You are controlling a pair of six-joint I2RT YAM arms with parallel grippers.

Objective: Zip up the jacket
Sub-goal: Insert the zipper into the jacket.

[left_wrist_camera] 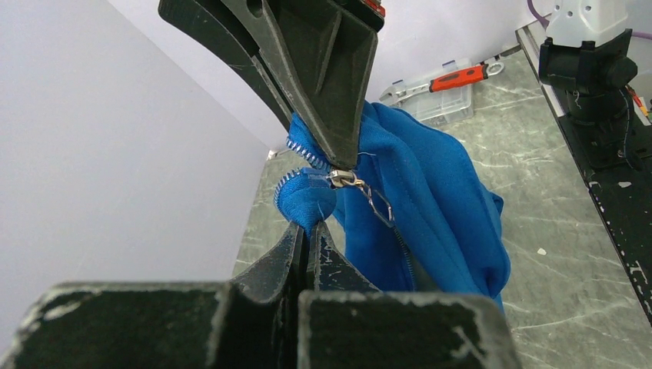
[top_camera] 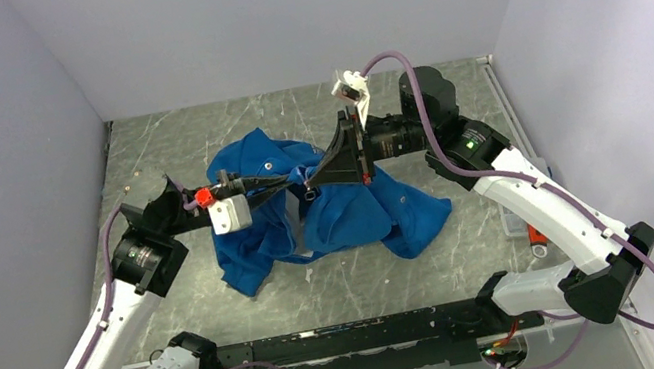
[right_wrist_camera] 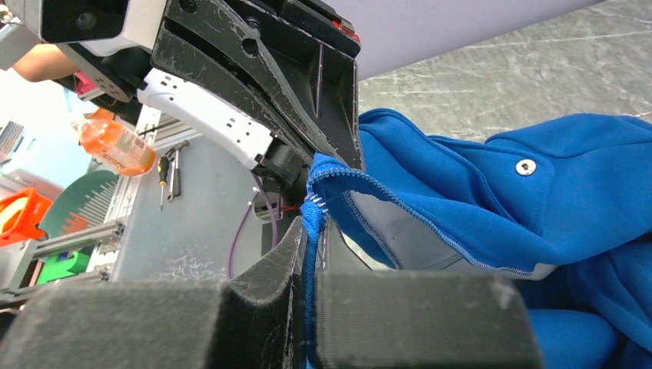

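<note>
jacket front edge pinched by left gripper and right gripper, tips close.

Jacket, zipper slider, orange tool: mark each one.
Jacket [top_camera: 349, 219], top external view, on its blue body fabric.
Zipper slider [left_wrist_camera: 344, 178], left wrist view, on its silver body.
Orange tool [left_wrist_camera: 459, 76], left wrist view, on its handle.

jacket cut off at right edge; orange bottle blurred
</note>
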